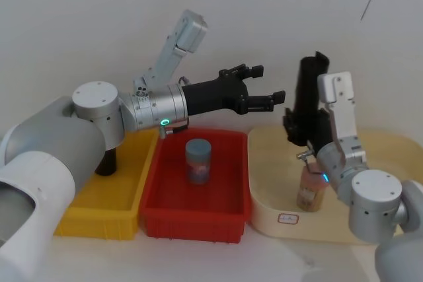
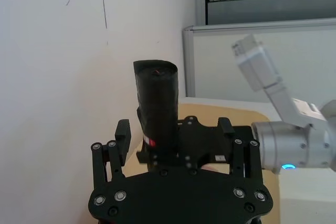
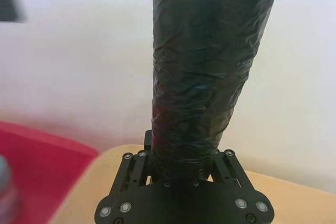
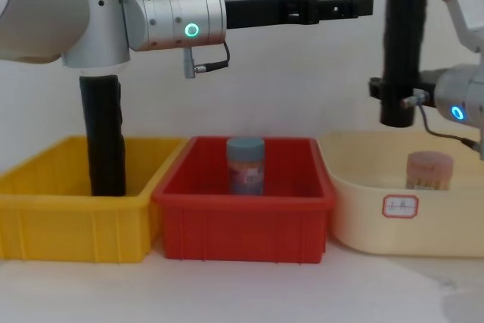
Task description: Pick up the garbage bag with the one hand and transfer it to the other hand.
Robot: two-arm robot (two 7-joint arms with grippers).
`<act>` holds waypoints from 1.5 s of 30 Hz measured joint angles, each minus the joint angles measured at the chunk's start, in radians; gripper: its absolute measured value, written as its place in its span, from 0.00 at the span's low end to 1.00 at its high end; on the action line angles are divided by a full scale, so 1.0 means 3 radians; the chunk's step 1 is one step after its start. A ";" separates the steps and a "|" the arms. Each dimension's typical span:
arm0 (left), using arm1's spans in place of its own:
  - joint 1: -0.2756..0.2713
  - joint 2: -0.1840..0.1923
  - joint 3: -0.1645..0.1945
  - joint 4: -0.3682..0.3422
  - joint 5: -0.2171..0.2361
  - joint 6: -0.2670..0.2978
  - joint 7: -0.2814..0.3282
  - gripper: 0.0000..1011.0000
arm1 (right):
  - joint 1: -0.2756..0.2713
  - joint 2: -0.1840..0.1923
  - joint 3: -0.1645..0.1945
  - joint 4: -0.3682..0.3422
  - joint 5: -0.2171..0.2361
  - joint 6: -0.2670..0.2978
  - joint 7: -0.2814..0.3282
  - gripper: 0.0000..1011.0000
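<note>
- Your left arm (image 1: pixel 99 113), the green-ringed one, reaches across above the red bin (image 4: pixel 243 209). Its gripper, the one hand (image 1: pixel 264 87), has its fingers spread wide with nothing between them, and open air lies between their tips and the bag.
- Your right arm (image 1: pixel 370 196), blue-ringed, rises over the cream tray (image 1: pixel 277 196). Its gripper, the other hand (image 3: pixel 181 163), is clamped on the lower end of the bag.
- The yellow bin (image 4: pixel 45 209), red bin and cream tray sit side by side, walls touching or nearly so; the wall behind is close.
- The bag (image 1: pixel 309 97) stands nearly upright in the right fingers, well above the tray rim and just beyond the left fingertips. In the right wrist view its top edge is ragged, with one flap sticking up.
- A second black roll (image 4: pixel 103 135) stands in the yellow bin, below the left arm; the chest view shows its upper part, while in the head view the arm covers most of it.
- A blue-lidded jar (image 4: pixel 246 164) stands in the red bin, below the left wrist.
- A pale jar (image 4: pixel 429 170) stands in the tray, below the right fingers.
- A white label (image 4: pixel 400 206) with red marks sits on the tray's front wall; you can't read it.
- The left wrist view shows a small red-and-white mark (image 2: pixel 149 141) low on the bag.
</note>
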 joint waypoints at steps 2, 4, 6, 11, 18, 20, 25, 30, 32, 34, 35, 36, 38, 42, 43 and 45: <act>0.0000 0.0000 0.0000 0.0000 0.0000 0.0000 0.0000 0.99 | 0.0038 -0.0003 0.0036 0.0059 -0.0018 0.0038 -0.0066 0.47; 0.0000 0.0000 0.0000 0.0000 0.0000 0.0000 0.0000 0.99 | 0.0061 -0.0005 0.0061 0.0090 -0.0031 0.0068 -0.0122 0.47; 0.0000 0.0000 0.0000 0.0000 0.0000 0.0000 0.0000 0.99 | 0.0097 -0.0006 0.0102 0.0141 -0.0047 0.0105 -0.0191 0.47; 0.0000 0.0000 0.0000 0.0000 0.0000 0.0000 0.0000 0.99 | 0.0127 -0.0006 0.0168 0.0163 -0.0076 0.0196 -0.0318 0.47; 0.0000 0.0000 0.0000 0.0000 0.0000 0.0000 0.0000 0.99 | 0.0052 0.0019 0.0244 -0.0027 -0.0105 0.0358 -0.0421 0.47; 0.0000 0.0000 0.0000 0.0000 0.0000 0.0000 0.0000 0.99 | 0.0005 0.0032 0.0265 -0.0122 -0.0115 0.0412 -0.0444 0.47; 0.0000 0.0000 0.0000 0.0000 0.0000 0.0000 0.0000 0.99 | -0.0097 0.0054 0.0298 -0.0315 -0.0131 0.0516 -0.0479 0.47; 0.0000 0.0000 0.0000 0.0000 0.0000 0.0000 0.0000 0.99 | -0.0169 0.0065 0.0324 -0.0443 -0.0145 0.0580 -0.0499 0.47; 0.0000 0.0000 0.0000 0.0000 0.0000 0.0000 0.0000 0.99 | -0.0195 0.0069 0.0332 -0.0489 -0.0150 0.0601 -0.0506 0.47; 0.0000 0.0000 0.0000 0.0000 0.0000 0.0000 0.0000 0.99 | -0.0215 0.0073 0.0339 -0.0530 -0.0155 0.0619 -0.0512 0.52; 0.0000 0.0000 0.0000 0.0000 0.0000 0.0000 0.0000 0.99 | -0.0221 0.0074 0.0341 -0.0540 -0.0156 0.0623 -0.0514 0.56; 0.0000 0.0000 0.0000 0.0000 0.0000 0.0000 0.0000 0.99 | -0.0229 0.0075 0.0344 -0.0554 -0.0157 0.0630 -0.0516 0.58; 0.0000 0.0000 0.0000 0.0000 0.0000 0.0000 0.0000 0.99 | -0.0239 0.0077 0.0348 -0.0574 -0.0160 0.0640 -0.0520 0.64; 0.0000 0.0000 0.0000 0.0000 0.0000 0.0000 0.0000 0.99 | -0.0265 0.0081 0.0356 -0.0616 -0.0165 0.0663 -0.0526 0.77; 0.0000 0.0000 0.0000 0.0000 0.0000 0.0000 0.0000 0.99 | -0.0269 0.0081 0.0358 -0.0624 -0.0165 0.0666 -0.0527 0.78; 0.0000 0.0000 0.0000 0.0000 0.0000 0.0000 0.0000 0.99 | -0.0278 0.0083 0.0360 -0.0639 -0.0167 0.0676 -0.0529 0.86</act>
